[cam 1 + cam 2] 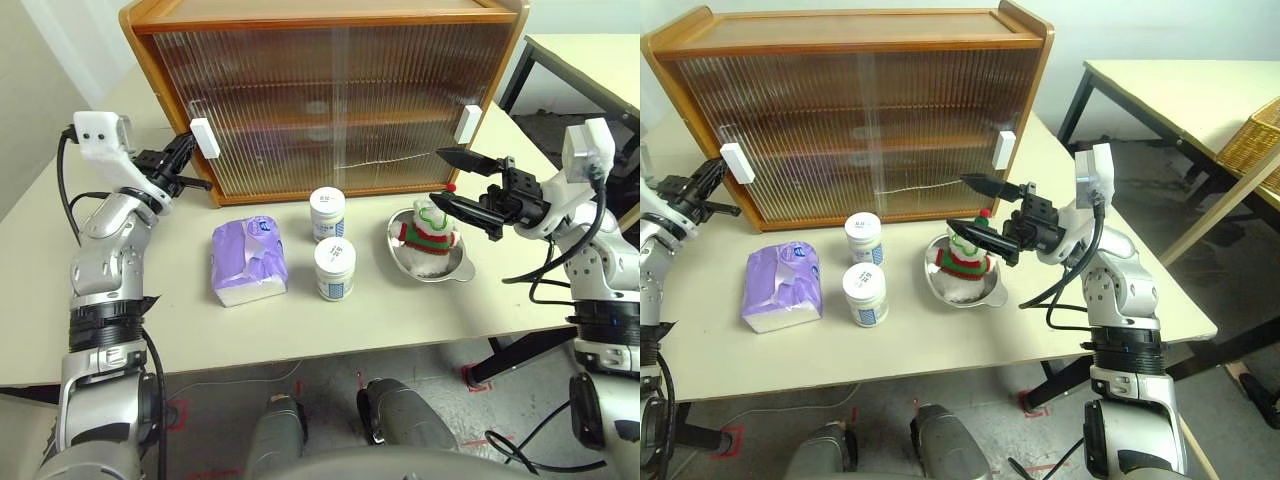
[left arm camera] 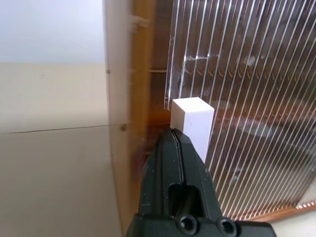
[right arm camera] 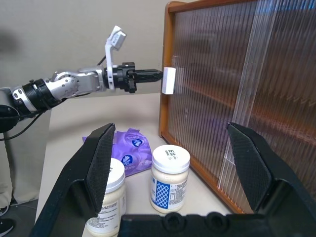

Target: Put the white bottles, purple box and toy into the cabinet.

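The clenched left pincer [image 1: 190, 150] is pressed against the white handle [image 1: 205, 138] of the closed cabinet [image 1: 330, 100] at upper centre. The right pincer [image 1: 452, 178] is held released above the toy [image 1: 428, 226]. White bottles [image 1: 327, 214] and purple box [image 1: 248, 260] are seen mid-counter [image 1: 300, 330].

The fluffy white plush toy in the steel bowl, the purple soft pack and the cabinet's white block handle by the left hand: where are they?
Fluffy white plush toy [image 1: 429, 228], left eye view, striped scarf.
Purple soft pack [image 1: 248, 258], left eye view, top face.
White block handle [image 2: 193, 124], left wrist view, front face.
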Controlling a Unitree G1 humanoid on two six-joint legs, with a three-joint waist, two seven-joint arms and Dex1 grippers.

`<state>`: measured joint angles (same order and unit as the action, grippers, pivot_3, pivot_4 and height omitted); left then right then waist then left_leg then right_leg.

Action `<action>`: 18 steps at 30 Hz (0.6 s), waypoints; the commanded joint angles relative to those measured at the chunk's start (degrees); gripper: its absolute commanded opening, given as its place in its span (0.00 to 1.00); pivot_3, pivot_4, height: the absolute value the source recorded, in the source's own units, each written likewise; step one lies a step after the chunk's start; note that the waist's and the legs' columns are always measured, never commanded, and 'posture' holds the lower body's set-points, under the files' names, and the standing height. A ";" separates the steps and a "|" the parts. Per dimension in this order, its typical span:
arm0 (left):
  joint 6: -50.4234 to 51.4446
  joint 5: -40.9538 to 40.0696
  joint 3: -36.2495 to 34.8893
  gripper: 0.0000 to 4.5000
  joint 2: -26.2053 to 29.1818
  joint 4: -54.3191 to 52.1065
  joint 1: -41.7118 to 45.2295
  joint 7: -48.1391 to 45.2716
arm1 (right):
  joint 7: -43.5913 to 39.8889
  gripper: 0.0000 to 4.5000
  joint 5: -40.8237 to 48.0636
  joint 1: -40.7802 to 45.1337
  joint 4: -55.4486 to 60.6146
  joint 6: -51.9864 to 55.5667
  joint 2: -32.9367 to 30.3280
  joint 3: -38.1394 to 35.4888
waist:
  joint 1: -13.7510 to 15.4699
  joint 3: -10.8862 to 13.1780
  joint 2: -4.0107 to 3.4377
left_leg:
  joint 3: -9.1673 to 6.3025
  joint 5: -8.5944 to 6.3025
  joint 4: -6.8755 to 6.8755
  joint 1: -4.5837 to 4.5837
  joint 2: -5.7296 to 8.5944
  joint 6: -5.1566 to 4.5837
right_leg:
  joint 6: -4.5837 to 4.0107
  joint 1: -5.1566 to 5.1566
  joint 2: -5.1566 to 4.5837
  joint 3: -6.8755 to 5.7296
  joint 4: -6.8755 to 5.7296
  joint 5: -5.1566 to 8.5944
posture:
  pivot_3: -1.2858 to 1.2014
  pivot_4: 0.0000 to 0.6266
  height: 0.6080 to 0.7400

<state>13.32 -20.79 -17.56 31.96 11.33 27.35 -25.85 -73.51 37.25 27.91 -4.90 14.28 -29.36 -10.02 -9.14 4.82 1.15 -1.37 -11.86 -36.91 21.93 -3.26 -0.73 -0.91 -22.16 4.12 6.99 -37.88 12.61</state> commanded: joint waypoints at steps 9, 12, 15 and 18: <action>0.33 1.45 5.17 0.01 -3.77 0.86 3.33 -1.51 | 1.87 1.00 1.20 -2.03 3.55 1.42 -0.92 -0.22 | -0.53 -0.01 0.01 | 0.07 0.00 -0.03 0.10 0.17 0.00 | 0.22 0.02 -0.08 0.03 0.02 0.12 | 0.42 0.09 1.00; 0.20 2.13 6.39 0.01 -4.21 1.62 4.40 -2.09 | 2.59 1.00 1.93 -2.82 4.86 2.23 -1.77 -1.05 | -0.98 -0.01 0.01 | 0.08 0.00 -0.10 0.19 0.23 0.00 | 0.29 0.02 -0.09 0.03 0.02 0.14 | 0.41 0.09 1.00; -0.13 2.46 7.38 0.01 -4.79 2.93 5.52 -3.05 | 3.38 1.00 2.59 -4.11 6.36 2.77 -2.64 -1.86 | -1.64 -0.02 0.03 | 0.09 -0.01 -0.14 0.25 0.29 0.00 | 0.38 0.02 -0.09 0.02 0.03 0.15 | 0.40 0.09 1.00; -0.64 2.94 8.88 0.01 -5.80 4.23 7.02 -4.16 | 4.52 1.00 2.81 -5.64 8.14 2.88 -3.48 -2.22 | -2.35 -0.03 0.02 | 0.01 0.00 -0.16 0.27 0.49 0.00 | 0.49 0.07 -0.16 0.01 0.03 0.19 | 0.40 0.08 1.00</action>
<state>12.94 -18.83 -10.57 27.03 14.17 33.34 -28.71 -69.60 39.63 22.92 1.34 16.71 -32.26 -11.42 -11.49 4.78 1.17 -1.38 -11.86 -37.09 22.22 -2.72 -0.73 -0.38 -22.08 3.93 7.00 -37.84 12.82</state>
